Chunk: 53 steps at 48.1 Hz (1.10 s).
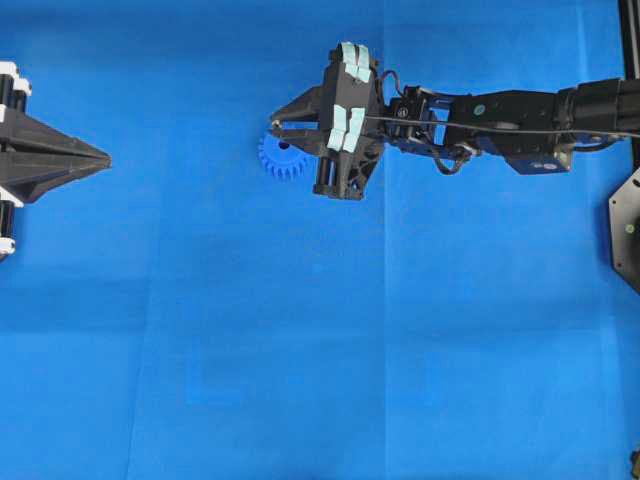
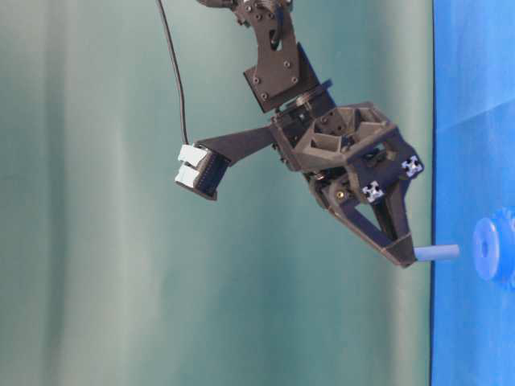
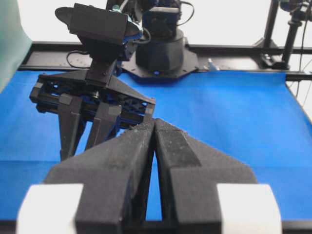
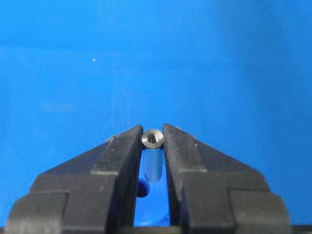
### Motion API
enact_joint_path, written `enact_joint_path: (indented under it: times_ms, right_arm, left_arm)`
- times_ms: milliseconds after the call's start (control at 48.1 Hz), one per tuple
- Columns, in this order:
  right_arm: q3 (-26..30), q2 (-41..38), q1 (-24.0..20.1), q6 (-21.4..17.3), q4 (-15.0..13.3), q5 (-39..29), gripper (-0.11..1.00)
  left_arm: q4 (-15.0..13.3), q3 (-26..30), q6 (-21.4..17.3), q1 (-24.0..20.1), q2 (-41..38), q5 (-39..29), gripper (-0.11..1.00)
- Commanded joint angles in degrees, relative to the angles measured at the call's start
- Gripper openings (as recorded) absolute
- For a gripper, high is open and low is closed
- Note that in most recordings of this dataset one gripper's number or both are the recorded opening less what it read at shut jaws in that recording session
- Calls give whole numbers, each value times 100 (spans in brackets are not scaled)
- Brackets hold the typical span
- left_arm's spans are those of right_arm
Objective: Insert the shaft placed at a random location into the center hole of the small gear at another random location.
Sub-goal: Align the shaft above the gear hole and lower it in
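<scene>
My right gripper (image 4: pixel 152 132) is shut on the shaft (image 4: pixel 152 138), a short silvery pin held at its top end between the fingertips. In the table-level view the shaft (image 2: pixel 437 252) sticks out of the right gripper (image 2: pixel 405 257) toward the hub of the small gear (image 2: pixel 492 248), with a small gap between them. From overhead the small gear (image 1: pixel 281 160) lies on the blue cloth, partly under the right gripper (image 1: pixel 273 128). The center hole (image 4: pixel 142 188) shows dark, left of the shaft's lower end. My left gripper (image 1: pixel 106 157) rests shut and empty at the far left, its fingers (image 3: pixel 141 141) pressed together.
The right arm (image 1: pixel 500 118) reaches in from the right edge. A black mount (image 1: pixel 626 230) sits at the right border of the cloth. A green curtain (image 2: pixel 96 241) hangs behind. The right arm's base (image 3: pixel 161 51) and a black frame rail (image 3: pixel 234 48) stand at the cloth's far edge.
</scene>
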<state>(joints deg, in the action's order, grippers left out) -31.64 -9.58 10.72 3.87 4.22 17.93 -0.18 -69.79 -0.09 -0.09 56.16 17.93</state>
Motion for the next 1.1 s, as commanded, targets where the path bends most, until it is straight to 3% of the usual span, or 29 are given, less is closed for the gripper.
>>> enact_joint_path:
  times_ms: [0,603,1082]
  right_arm:
    - [35,26,-35,0,9,123,5]
    - [-141,-211,-44,-9,114,422,5]
    - [97,-659,-9,-9,114,492,5]
  left_arm:
    - [9,62,9,0,-35,35,0]
    - [9,62,26,0,-26,44,0]
    - [0,53,26,0,-26,44,0]
